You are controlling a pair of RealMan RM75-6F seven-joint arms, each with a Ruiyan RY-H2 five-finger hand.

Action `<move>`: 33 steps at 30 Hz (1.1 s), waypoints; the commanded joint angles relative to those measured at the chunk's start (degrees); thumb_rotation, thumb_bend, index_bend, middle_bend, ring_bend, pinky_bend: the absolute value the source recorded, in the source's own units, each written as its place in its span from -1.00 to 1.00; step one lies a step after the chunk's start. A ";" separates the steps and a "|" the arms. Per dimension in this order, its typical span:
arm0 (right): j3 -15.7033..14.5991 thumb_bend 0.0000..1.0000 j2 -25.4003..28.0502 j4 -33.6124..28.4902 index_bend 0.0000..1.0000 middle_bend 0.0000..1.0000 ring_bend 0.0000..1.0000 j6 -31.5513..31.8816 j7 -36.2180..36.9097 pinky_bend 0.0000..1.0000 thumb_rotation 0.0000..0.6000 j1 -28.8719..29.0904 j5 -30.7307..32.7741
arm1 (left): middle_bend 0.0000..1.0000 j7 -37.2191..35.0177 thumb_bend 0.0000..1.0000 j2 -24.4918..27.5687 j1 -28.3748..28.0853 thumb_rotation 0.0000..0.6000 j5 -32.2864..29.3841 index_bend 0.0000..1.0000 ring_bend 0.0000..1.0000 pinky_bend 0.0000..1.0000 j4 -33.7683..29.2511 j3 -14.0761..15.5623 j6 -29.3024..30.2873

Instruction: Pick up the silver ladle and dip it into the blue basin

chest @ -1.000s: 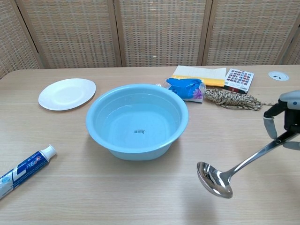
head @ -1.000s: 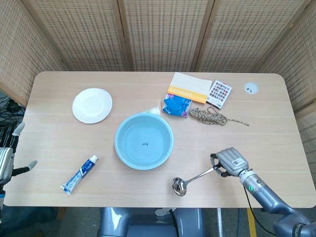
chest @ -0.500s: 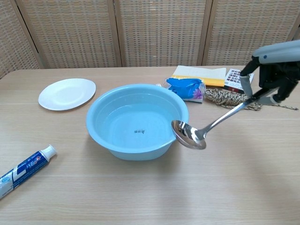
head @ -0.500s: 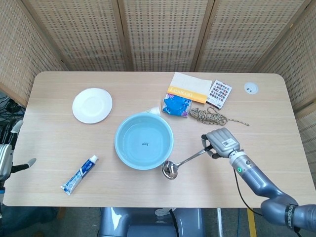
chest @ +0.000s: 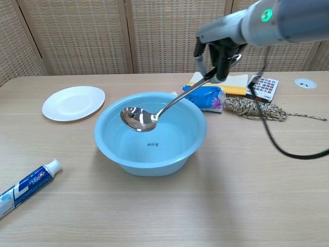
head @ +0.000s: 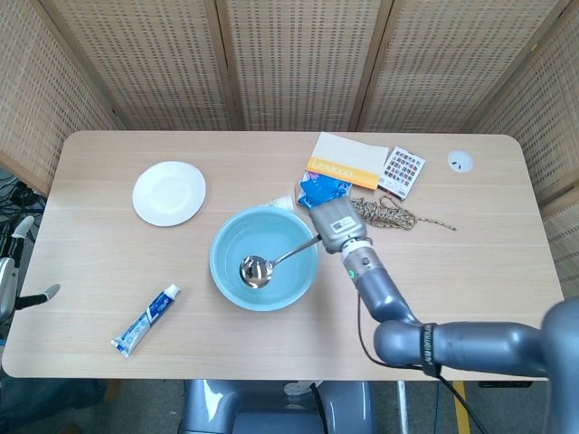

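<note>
Silver ladle (chest: 139, 118), pale blue basin (chest: 110, 146), white plate (chest: 73, 102)

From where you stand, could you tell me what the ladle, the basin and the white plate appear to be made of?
Ladle: polished metal, probably stainless steel; its bowl gives mirror reflections.
Basin: likely plastic; uniform pale blue with a soft, smooth sheen.
White plate: looks like glazed ceramic, though it could be melamine; plain glossy white.

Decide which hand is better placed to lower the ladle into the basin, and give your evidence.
Right. The right hand grips the ladle, whose bowl hangs over the basin. The left hand sits at the table's far left edge, holding nothing.
</note>
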 commanded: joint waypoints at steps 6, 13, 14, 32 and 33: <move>0.40 0.56 -16.86 18.48 0.69 0.98 1.00 3.95 -8.75 1.00 1.00 8.10 1.18 | -1.00 -2.04 -1.00 0.18 -0.54 1.00 -1.89 -1.00 -1.00 -1.00 1.66 -0.42 -1.90; -1.37 0.56 -21.31 26.47 0.69 0.98 1.00 3.27 -9.30 1.00 1.00 7.74 -5.26 | -1.00 -3.45 -1.00 0.24 -0.86 1.00 -2.52 -1.00 -1.00 -1.00 2.88 -0.28 -3.31; -1.65 0.56 -21.63 27.20 0.69 0.98 1.00 3.35 -9.31 1.00 1.00 7.51 -6.16 | -1.00 -3.58 -1.00 0.25 -0.89 1.00 -2.50 -1.00 -1.00 -1.00 2.94 -0.27 -3.35; -10.33 0.53 -29.18 41.90 0.71 1.00 1.00 8.05 -15.57 1.00 1.00 2.77 -27.30 | -1.00 -4.77 -1.00 0.51 -1.32 1.00 -2.00 -1.00 -1.00 -1.00 2.76 0.12 -4.14; -10.82 0.53 -29.47 42.52 0.71 1.00 1.00 8.05 -16.05 1.00 1.00 2.48 -28.39 | -1.00 -4.82 -1.00 0.53 -1.41 1.00 -1.93 -1.00 -1.00 -1.00 2.74 0.16 -4.30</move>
